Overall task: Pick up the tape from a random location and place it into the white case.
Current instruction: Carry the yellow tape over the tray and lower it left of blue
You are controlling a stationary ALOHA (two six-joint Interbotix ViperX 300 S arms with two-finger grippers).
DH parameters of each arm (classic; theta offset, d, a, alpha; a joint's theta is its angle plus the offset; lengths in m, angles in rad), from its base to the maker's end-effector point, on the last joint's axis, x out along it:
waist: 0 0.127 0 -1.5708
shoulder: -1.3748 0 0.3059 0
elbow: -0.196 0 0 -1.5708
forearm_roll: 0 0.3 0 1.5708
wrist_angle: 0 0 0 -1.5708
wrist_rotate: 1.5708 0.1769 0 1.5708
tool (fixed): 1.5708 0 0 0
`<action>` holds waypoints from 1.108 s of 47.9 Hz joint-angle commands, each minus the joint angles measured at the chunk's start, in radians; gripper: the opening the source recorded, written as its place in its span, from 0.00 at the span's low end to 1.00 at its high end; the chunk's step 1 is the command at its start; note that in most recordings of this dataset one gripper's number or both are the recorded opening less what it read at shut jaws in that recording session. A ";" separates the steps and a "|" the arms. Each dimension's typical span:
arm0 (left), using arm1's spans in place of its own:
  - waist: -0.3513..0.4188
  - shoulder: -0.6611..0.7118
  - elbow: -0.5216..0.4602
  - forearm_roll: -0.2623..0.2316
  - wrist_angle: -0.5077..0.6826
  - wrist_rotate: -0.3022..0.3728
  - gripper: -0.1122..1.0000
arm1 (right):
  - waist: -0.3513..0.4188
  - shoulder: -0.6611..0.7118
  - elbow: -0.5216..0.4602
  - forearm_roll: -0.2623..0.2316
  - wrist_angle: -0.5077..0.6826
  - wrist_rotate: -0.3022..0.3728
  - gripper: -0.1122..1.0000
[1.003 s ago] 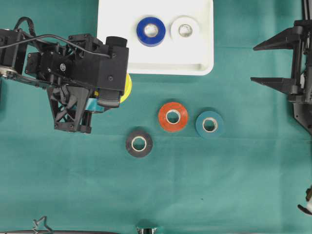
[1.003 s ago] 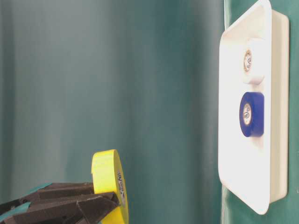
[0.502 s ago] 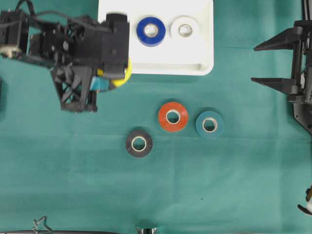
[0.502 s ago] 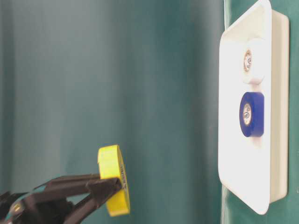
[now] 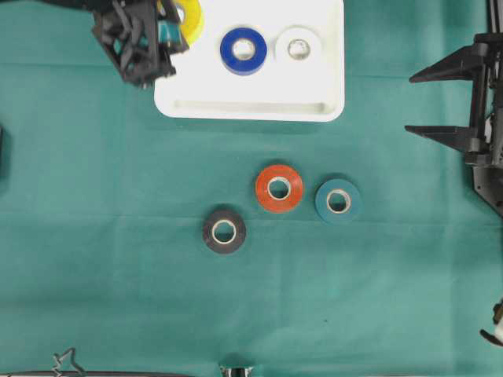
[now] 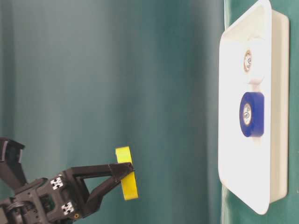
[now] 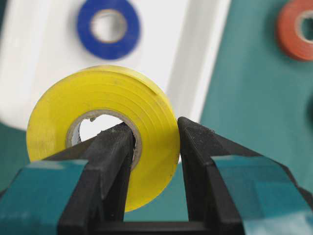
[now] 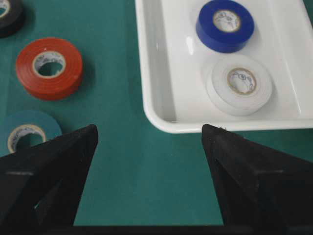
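Since a second ago your left gripper (image 5: pixel 174 17) has swung from the green cloth (image 5: pixel 118 275) below the white case's near-left corner up to the top edge of the overhead view, carrying the yellow tape (image 5: pixel 189 16) with it. From overhead you now see that roll over the far-left corner of the white case (image 5: pixel 251 108), with the blue tape (image 5: pixel 243 50) and white tape (image 5: pixel 298 49) lying inside to its right. The orange tape (image 5: pixel 279 188), teal tape (image 5: pixel 338 201) and black tape (image 5: pixel 224 231) lie on the cloth, well apart from the case. Your right gripper (image 5: pixel 440 102) sits at the right edge, jaws spread and holding nothing.

At table level, the roll hangs clear of the case, pinched at the jaw tips.

Through your left wrist camera, one finger (image 7: pixel 115 161) passes through the roll's core and the other presses its outer face, clamped on its wall.

Through your right wrist camera, the spread jaws frame the case's corner.
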 commanded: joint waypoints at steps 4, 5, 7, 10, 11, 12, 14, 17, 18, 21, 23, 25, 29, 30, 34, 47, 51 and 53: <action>0.040 -0.012 -0.008 0.003 -0.009 0.003 0.32 | 0.002 0.008 -0.015 0.000 -0.003 -0.002 0.84; 0.041 -0.012 -0.009 0.003 -0.011 0.003 0.32 | 0.002 0.008 -0.015 -0.002 -0.003 -0.002 0.84; 0.044 -0.009 -0.009 0.003 -0.017 0.003 0.32 | 0.002 0.008 -0.015 0.000 -0.003 -0.002 0.84; 0.044 0.000 -0.012 0.002 -0.032 0.003 0.32 | 0.002 0.008 -0.015 0.000 -0.003 -0.002 0.84; 0.044 0.003 -0.015 0.003 -0.038 0.003 0.32 | 0.002 0.008 -0.015 -0.002 -0.003 -0.002 0.84; 0.044 0.009 -0.017 0.003 -0.046 0.003 0.32 | 0.002 0.008 -0.015 -0.002 -0.003 -0.002 0.84; 0.044 0.023 -0.025 0.003 -0.061 0.005 0.32 | 0.002 0.008 -0.015 -0.003 -0.003 -0.002 0.84; 0.044 0.046 -0.040 0.003 -0.067 0.005 0.32 | 0.002 0.008 -0.015 -0.002 -0.003 -0.002 0.84; 0.044 0.055 -0.046 0.002 -0.067 0.006 0.32 | 0.002 0.008 -0.017 -0.003 -0.005 -0.002 0.84; 0.044 0.080 -0.067 0.002 -0.067 0.017 0.32 | 0.002 0.008 -0.017 -0.003 -0.003 -0.002 0.84; 0.044 0.092 -0.078 0.003 -0.066 0.025 0.32 | 0.002 0.008 -0.015 -0.003 -0.003 -0.002 0.84; 0.044 0.100 -0.091 0.002 -0.067 0.031 0.32 | 0.002 0.008 -0.015 -0.003 -0.003 -0.002 0.84; 0.044 0.110 -0.100 0.002 -0.067 0.035 0.32 | 0.002 0.008 -0.015 -0.003 -0.003 -0.002 0.84; 0.044 0.112 -0.101 0.003 -0.066 0.035 0.32 | 0.002 0.008 -0.017 -0.003 -0.003 -0.002 0.84; 0.046 0.112 -0.100 0.003 -0.066 0.035 0.32 | 0.002 0.008 -0.017 -0.003 -0.002 -0.002 0.84; 0.046 0.106 -0.083 0.002 -0.057 0.034 0.32 | 0.002 0.008 -0.017 -0.003 0.000 -0.002 0.84; 0.046 0.106 -0.083 0.003 -0.057 0.034 0.32 | 0.002 0.008 -0.015 -0.005 0.000 -0.002 0.84; 0.046 0.106 -0.083 0.002 -0.055 0.035 0.32 | 0.002 0.008 -0.017 -0.003 0.000 -0.002 0.84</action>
